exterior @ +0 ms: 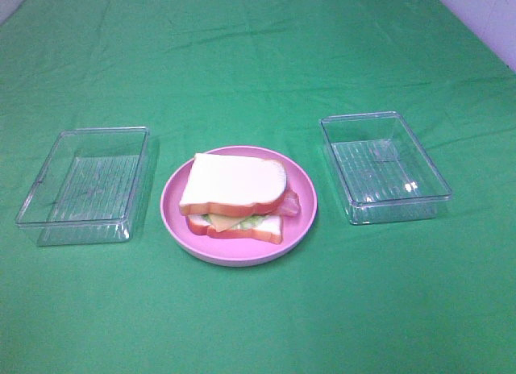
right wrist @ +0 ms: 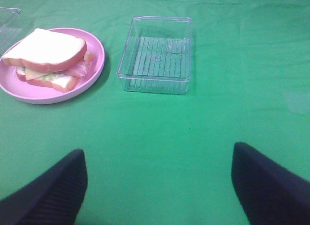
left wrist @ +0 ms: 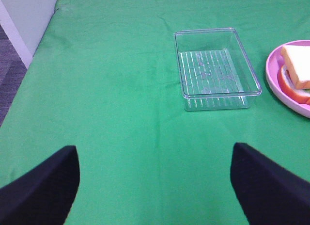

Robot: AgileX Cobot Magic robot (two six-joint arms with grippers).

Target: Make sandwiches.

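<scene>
The sandwich [exterior: 235, 197] lies stacked on the pink round plate [exterior: 303, 221] in the middle of the green table: white bread on top, cheese, lettuce and bacon showing between the slices. It also shows in the right wrist view [right wrist: 47, 58] and partly in the left wrist view [left wrist: 296, 72]. Neither arm shows in the high view. My left gripper [left wrist: 154, 184] is open and empty, well back from the left tray. My right gripper [right wrist: 159, 184] is open and empty, well back from the right tray.
A clear plastic tray [exterior: 85, 184] stands left of the plate and another [exterior: 383, 166] right of it, both empty. They also show in the wrist views: the left tray [left wrist: 214, 67], the right tray [right wrist: 156, 54]. The table's left edge [left wrist: 29, 60] is near.
</scene>
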